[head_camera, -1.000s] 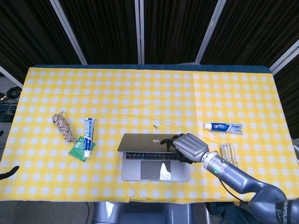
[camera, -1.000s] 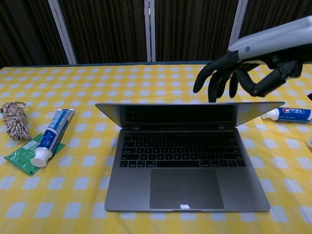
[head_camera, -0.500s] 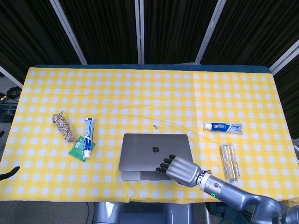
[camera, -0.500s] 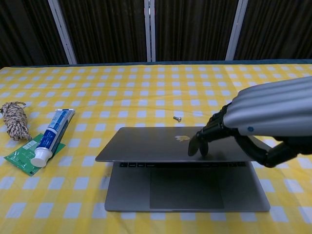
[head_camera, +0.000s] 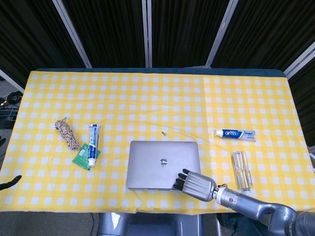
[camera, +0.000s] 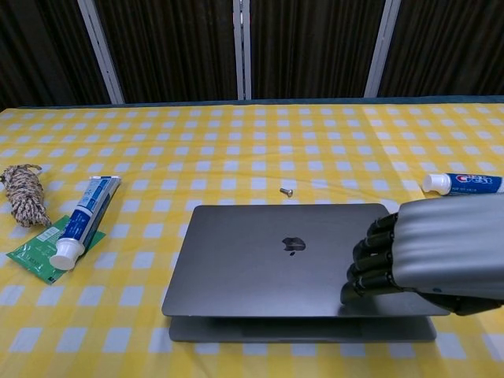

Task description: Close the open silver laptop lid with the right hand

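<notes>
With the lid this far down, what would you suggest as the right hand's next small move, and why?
Probably a short further press straight down. In the chest view the right hand rests with its fingers on the front right part of the laptop lid, yet the lid's front edge sits a little above the base, with a thin gap showing. One small push should seat it.

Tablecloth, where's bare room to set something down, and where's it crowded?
The whole far half of the tablecloth behind the small screw is bare, and so is the strip between the left toothpaste tube and the laptop. It is crowded on the near right: the right hand rests on the lid beside the clear glass and the second toothpaste tube.
</notes>
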Robot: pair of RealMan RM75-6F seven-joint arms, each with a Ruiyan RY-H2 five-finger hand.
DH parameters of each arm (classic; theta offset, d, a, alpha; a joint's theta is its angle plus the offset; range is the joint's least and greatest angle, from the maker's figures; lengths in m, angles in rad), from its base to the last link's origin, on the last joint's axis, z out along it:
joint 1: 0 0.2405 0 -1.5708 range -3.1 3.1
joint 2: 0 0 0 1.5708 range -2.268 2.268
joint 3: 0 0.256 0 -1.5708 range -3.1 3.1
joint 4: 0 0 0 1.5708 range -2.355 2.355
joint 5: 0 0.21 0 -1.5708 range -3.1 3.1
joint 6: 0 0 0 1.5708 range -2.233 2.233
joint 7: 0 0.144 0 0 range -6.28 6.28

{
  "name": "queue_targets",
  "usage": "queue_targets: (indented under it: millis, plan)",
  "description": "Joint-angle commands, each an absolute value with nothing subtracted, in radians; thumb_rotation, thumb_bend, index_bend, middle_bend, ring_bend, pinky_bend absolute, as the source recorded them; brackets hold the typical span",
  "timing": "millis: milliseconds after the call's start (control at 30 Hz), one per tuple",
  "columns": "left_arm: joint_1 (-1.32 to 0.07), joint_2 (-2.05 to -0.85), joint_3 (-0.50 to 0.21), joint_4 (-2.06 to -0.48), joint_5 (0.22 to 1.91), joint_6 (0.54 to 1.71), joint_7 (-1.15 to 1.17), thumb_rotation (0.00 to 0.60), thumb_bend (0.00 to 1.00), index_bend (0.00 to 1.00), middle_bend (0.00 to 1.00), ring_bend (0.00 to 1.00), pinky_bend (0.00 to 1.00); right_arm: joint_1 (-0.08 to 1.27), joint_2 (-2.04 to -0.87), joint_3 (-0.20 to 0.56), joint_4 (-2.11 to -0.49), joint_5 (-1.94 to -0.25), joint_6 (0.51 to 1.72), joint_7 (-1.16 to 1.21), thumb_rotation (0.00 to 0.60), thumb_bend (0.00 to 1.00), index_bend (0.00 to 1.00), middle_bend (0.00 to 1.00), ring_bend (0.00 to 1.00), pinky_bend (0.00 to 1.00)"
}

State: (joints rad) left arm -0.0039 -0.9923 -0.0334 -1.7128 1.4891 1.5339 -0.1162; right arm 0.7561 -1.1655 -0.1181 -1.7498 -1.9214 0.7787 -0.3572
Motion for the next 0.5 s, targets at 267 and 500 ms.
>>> queue_targets:
  millis: [267, 500]
  plan:
    - [-0.011, -1.002, -0.035, -1.707, 1.481, 1.521, -0.112, 0.600, 0.00, 0.00, 0.00, 0.00, 0.00, 0.735, -1.239, -0.168, -1.631, -1.951, 0.809, -0.370, 0.600, 1.00, 0.21, 0.22, 0.19, 0.15]
    - [-0.014, -1.006, -0.036, -1.704, 1.477, 1.516, -0.109, 0.600, 0.00, 0.00, 0.00, 0.00, 0.00, 0.705, -1.188, -0.126, -1.638, -2.021, 1.009, -0.428, 0.600, 1.00, 0.21, 0.22, 0.18, 0.11]
